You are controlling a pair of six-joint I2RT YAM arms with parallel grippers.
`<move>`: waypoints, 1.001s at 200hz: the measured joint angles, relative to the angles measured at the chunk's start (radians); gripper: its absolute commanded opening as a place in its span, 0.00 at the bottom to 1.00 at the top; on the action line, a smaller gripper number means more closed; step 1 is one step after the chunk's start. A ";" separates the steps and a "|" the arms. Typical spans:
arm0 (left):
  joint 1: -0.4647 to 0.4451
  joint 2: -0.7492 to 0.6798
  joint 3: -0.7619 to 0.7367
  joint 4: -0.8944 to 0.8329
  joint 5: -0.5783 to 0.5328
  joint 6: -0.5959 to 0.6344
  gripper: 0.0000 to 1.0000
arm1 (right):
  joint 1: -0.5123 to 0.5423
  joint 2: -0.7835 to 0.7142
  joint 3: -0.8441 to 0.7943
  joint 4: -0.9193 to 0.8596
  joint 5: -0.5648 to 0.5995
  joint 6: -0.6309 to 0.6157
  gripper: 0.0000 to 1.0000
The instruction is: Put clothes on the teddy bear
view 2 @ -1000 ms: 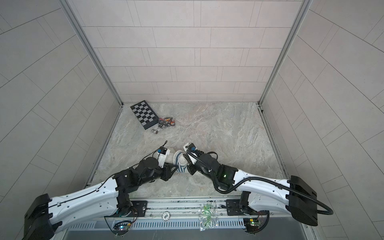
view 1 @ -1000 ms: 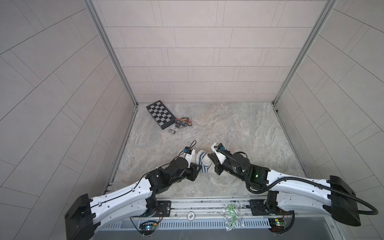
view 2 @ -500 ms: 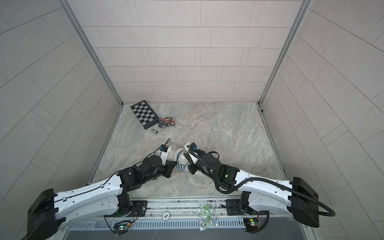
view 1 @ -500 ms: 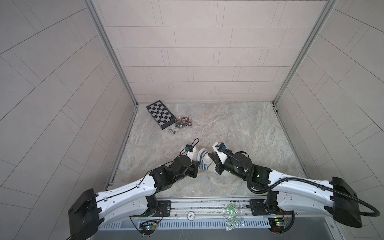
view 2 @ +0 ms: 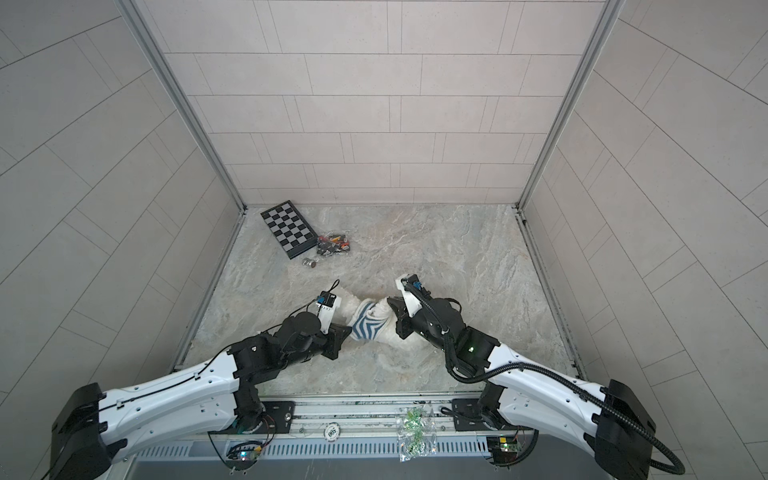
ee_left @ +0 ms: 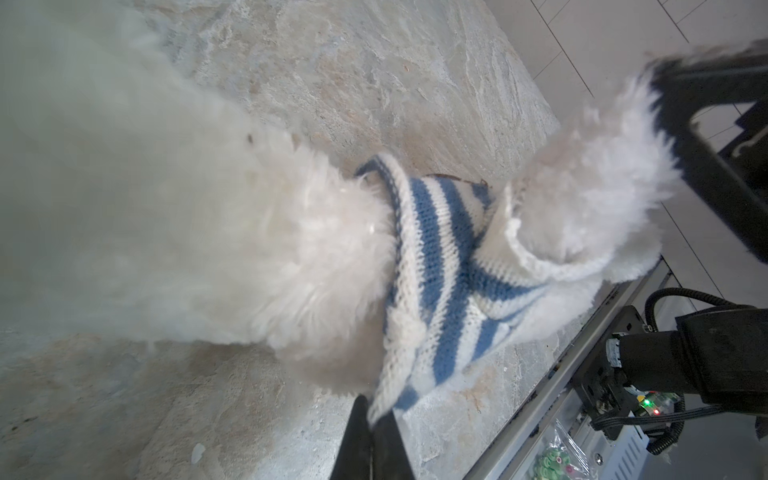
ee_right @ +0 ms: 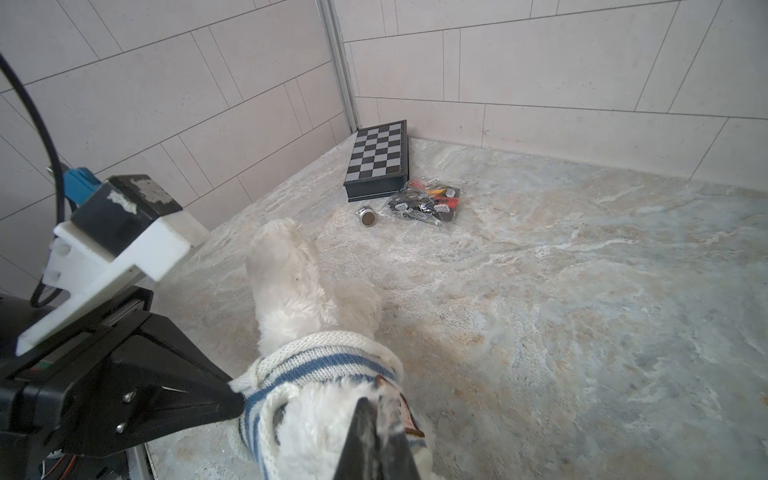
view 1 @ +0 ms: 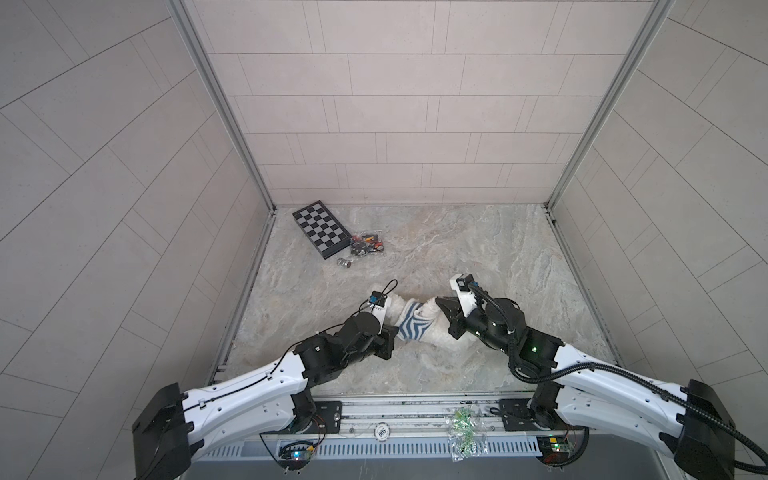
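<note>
While the bear (ee_left: pixel 208 249) wears the shirt (ee_left: pixel 440 257) partway, the left gripper (ee_left: pixel 374 415) pinches its hem. The right gripper (ee_right: pixel 376 411) is closed at the limb sticking out of the shirt.

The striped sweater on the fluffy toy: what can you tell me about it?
The striped sweater is a small blue-and-white knit, bunched around the white teddy bear lying on the stone-patterned table. The left end effector pinches its stretched hem; the right end effector is shut beside its brown badge.
</note>
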 measured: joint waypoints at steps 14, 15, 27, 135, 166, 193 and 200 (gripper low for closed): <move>0.000 0.001 0.010 -0.002 0.016 0.007 0.00 | -0.005 0.009 0.000 0.005 -0.003 0.008 0.00; 0.000 0.001 0.011 -0.002 0.016 0.008 0.00 | -0.006 0.010 0.000 0.005 -0.003 0.009 0.00; 0.000 0.001 0.017 0.002 0.038 0.010 0.00 | -0.013 0.028 0.000 0.014 -0.005 0.014 0.00; 0.114 0.177 0.181 0.055 0.209 0.035 0.00 | -0.163 0.283 0.036 0.105 -0.103 0.038 0.20; 0.174 0.240 0.181 0.072 0.220 0.037 0.00 | -0.164 0.224 0.041 0.014 -0.093 -0.002 0.37; 0.181 0.275 0.181 0.086 0.227 0.047 0.00 | -0.132 0.085 0.041 -0.109 -0.054 -0.026 0.52; 0.181 0.279 0.181 0.086 0.227 0.050 0.00 | -0.117 0.044 0.041 -0.142 -0.042 -0.028 0.54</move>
